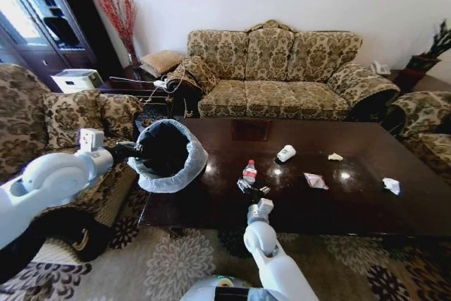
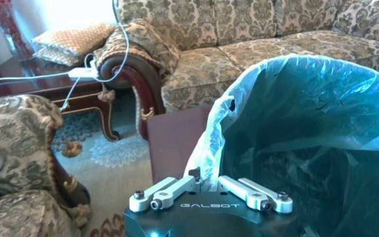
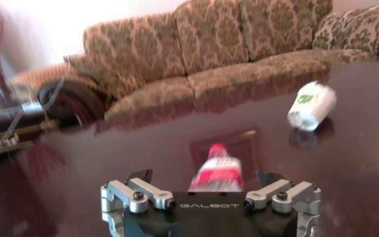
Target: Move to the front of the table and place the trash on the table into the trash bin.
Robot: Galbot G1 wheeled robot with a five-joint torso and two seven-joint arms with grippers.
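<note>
The trash bin (image 1: 167,154), black with a whitish bag liner, hangs tilted over the left end of the table (image 1: 366,209). My left gripper (image 1: 138,151) is shut on its rim (image 2: 203,183). A clear bottle (image 1: 249,171) with a red cap and label lies well back from the table's front edge. My right gripper (image 1: 251,188) stands open just in front of it, and the bottle (image 3: 217,173) lies between the spread fingers (image 3: 270,177), cap pointing away. A white paper cup (image 1: 286,153) (image 3: 312,105) lies on its side further back. Crumpled wrappers (image 1: 315,180) (image 1: 391,185) and a yellowish scrap (image 1: 335,156) lie to the right.
A patterned sofa (image 1: 282,75) stands behind the table, with armchairs at the left (image 1: 63,121) and right (image 1: 426,128). A side table with cables (image 2: 77,74) stands at the back left. Flowered carpet (image 1: 176,262) lies in front.
</note>
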